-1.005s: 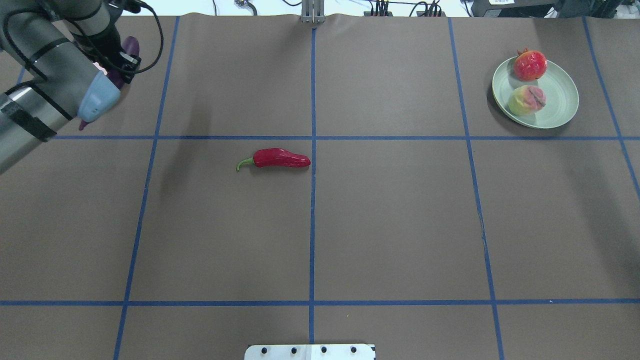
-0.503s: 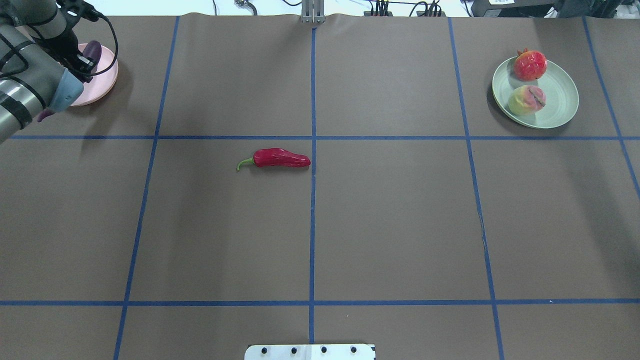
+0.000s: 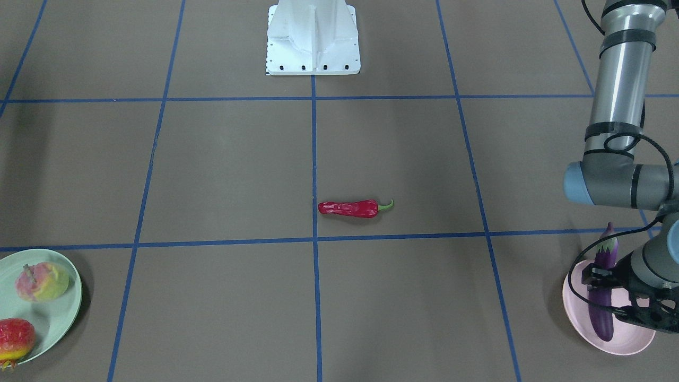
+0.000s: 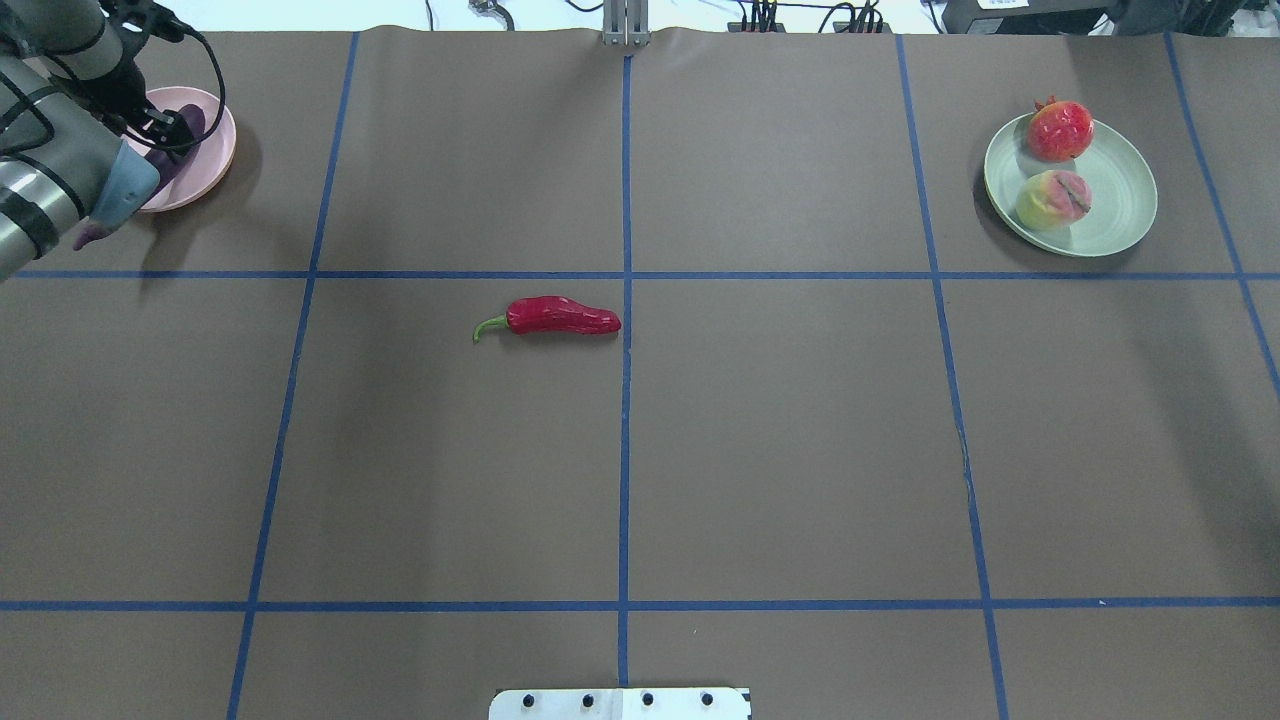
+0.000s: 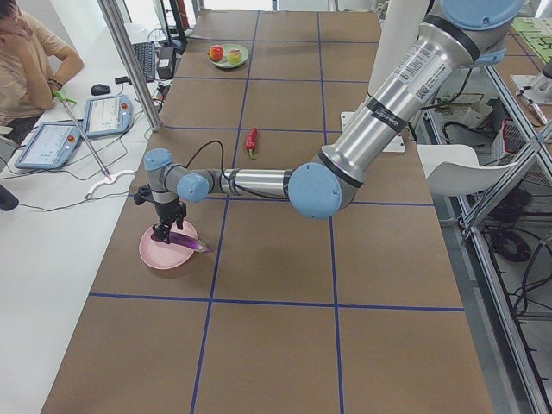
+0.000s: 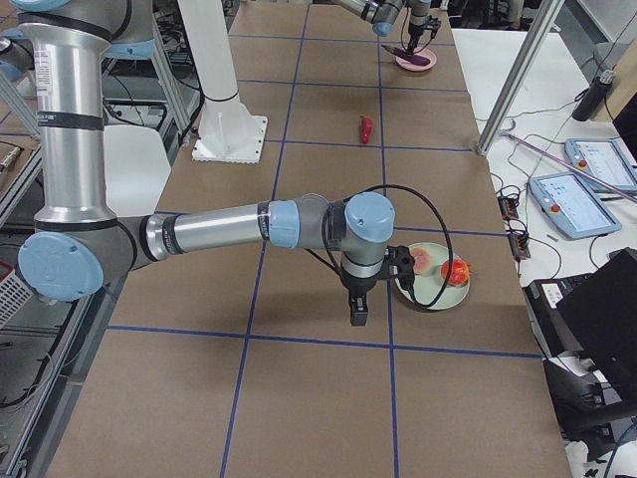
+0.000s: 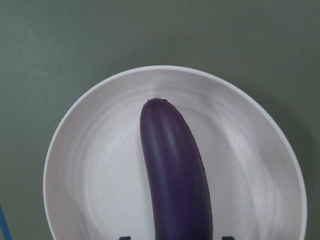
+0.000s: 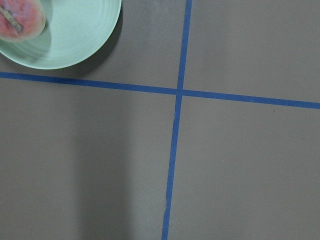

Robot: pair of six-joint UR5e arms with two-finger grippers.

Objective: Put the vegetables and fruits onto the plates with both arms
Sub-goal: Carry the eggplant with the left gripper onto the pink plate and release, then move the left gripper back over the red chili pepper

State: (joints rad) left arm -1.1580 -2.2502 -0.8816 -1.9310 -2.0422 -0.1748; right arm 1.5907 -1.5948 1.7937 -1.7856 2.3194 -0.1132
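**Eggplant at the pink plate, chili waiting**

The left tool [image 3: 600, 284] is opening around the long glossy purple eggplant [image 3: 602, 318] near its middle. The long body lies across the round pale pink plate [image 3: 577, 317], in the far left corner of the brown paper-covered tabletop [image 4: 800, 450]. In the wrist view the rounded end sits well inside the rim. The calyx end reaches past the rim on the robot's side. The eggplant already rests on the plate. The placing step looks nearly finished, with the release already under way.

The shiny red chili pepper [image 3: 350, 208] lies alone near the centre line, well apart from both plates. The pink-and-yellow peach [image 4: 1054, 200] and the bumpy red-orange round fruit [image 4: 1060, 130] sit side by side on the pale mint green plate [image 4: 1125, 225].

The right tool [image 6: 357, 311] hangs over bare tabletop just beside that plate. Whether its jaws are apart or together cannot be told.
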